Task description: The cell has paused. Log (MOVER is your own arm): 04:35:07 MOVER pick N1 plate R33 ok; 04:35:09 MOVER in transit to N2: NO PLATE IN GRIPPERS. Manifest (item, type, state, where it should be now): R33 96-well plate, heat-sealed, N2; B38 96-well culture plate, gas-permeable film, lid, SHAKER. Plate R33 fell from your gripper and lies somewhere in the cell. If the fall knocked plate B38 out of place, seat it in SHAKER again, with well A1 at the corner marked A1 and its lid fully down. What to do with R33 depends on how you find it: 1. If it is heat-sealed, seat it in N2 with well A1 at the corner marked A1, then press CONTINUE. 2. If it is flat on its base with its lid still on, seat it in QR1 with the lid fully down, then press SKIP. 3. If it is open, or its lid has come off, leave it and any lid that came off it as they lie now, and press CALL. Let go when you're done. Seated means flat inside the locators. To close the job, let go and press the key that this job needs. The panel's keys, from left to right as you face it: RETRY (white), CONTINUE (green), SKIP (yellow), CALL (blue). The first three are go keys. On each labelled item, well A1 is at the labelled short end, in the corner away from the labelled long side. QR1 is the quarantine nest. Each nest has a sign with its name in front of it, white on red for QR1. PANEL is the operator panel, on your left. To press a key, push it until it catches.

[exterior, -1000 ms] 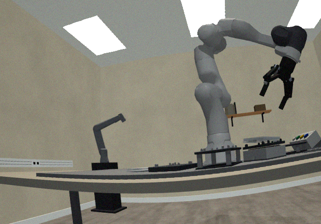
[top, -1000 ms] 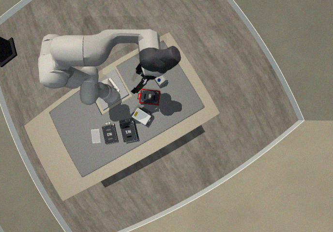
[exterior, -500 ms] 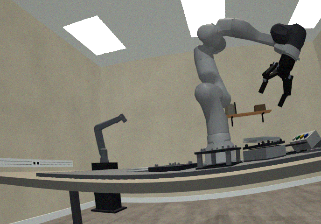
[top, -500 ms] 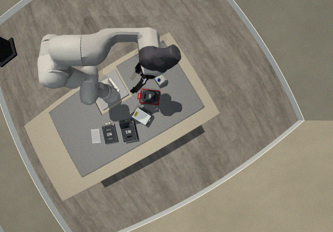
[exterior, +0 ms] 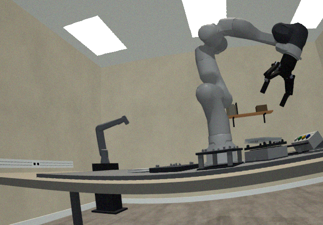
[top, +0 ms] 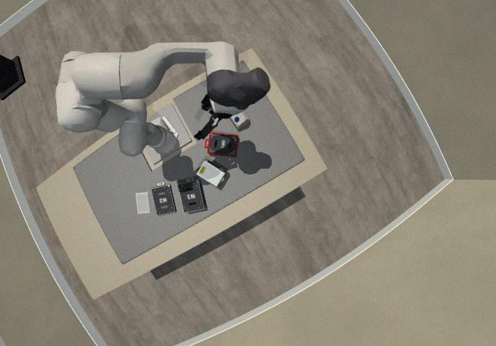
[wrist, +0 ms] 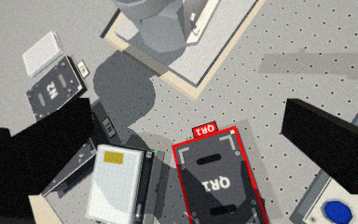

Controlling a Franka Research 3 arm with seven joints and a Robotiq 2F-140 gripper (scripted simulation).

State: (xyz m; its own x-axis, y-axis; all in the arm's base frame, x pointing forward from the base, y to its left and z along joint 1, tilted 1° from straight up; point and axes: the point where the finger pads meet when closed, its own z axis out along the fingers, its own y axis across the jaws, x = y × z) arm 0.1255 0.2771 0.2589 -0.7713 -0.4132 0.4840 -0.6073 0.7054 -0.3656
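Note:
My gripper (top: 201,120) (exterior: 272,98) (wrist: 188,116) is open and empty, high above the bench near QR1 and the panel. The QR1 nest (top: 223,143) (wrist: 217,184), red-edged, holds no plate. A pale plate with a yellow label (top: 211,174) (exterior: 263,139) (wrist: 116,187) lies on the shaker (exterior: 266,154); whether it sits inside the locators is unclear. A whitish, plate-sized item (top: 142,202) (wrist: 42,53) lies flat beside the N2 nest (top: 163,200) (wrist: 52,91); its label and seal cannot be read. N2 holds no plate. The panel (top: 239,120) (exterior: 311,140) shows its blue key (wrist: 337,212).
The raised N1 nest (top: 192,197) (exterior: 219,151) stands between N2 and the shaker, without a plate. My arm's base stands in a beige-edged recess (wrist: 181,86) behind the nests. A second, small arm (exterior: 100,138) stands on a black pedestal beyond the bench.

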